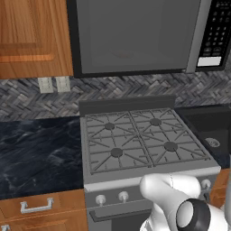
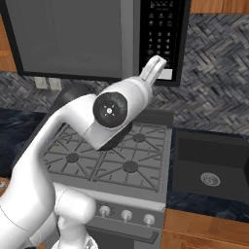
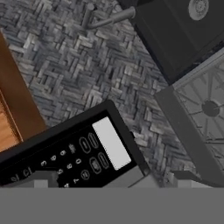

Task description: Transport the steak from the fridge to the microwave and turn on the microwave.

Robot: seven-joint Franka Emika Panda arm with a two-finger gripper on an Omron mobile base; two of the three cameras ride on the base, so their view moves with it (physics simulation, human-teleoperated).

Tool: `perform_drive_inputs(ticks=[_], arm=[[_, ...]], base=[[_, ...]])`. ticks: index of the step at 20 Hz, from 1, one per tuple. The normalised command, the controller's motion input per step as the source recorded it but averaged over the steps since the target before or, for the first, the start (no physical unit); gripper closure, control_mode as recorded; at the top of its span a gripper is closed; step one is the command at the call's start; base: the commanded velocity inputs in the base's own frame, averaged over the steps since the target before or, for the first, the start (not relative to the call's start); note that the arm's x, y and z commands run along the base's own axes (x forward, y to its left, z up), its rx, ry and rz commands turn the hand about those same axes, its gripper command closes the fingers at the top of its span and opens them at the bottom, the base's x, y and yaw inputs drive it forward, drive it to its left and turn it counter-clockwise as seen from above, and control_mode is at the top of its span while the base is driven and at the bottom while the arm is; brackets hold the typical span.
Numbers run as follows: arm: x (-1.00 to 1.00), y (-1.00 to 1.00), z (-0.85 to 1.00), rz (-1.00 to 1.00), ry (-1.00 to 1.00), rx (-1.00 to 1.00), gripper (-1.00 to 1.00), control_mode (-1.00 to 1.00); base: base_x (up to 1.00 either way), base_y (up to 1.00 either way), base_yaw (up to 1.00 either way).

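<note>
Microwave (image 1: pixel 135 36): mounted above the gas stove (image 1: pixel 140 140), door shut, long bar handle beside the black keypad panel (image 3: pixel 83 153) at its right end.
Tool (image 2: pixel 154 68): raised just before the keypad's lower white button, jaws wide, holding nothing.
Backsplash (image 3: pixel 87 74): grey herringbone tile.
Sink (image 2: pixel 211 168): dark, set in the black worktop (image 1: pixel 36 153) right of the stove.
Wooden cabinet (image 1: pixel 31 36): left of the microwave.

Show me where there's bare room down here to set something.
The dark counter left of the stove is bare, bordered by the backsplash behind. Right of the stove the sink takes the space. The stove top carries only grates.
</note>
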Motion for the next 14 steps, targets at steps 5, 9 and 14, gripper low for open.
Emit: perform_drive_inputs(ticks=[5,9,14], arm=[[0.16,0.00,-0.12,-0.05,0.17,-0.03,-1.00,-1.00],[0.11,-0.08,-0.12,-0.01,0.10,-0.01,-1.00,-1.00],[0.00,-0.21,-0.15,0.00,0.02,0.00,-1.00,-1.00]], base=[[0.00,0.00,0.00],[0.00,0.00,0.00],[0.00,0.00,0.00]])
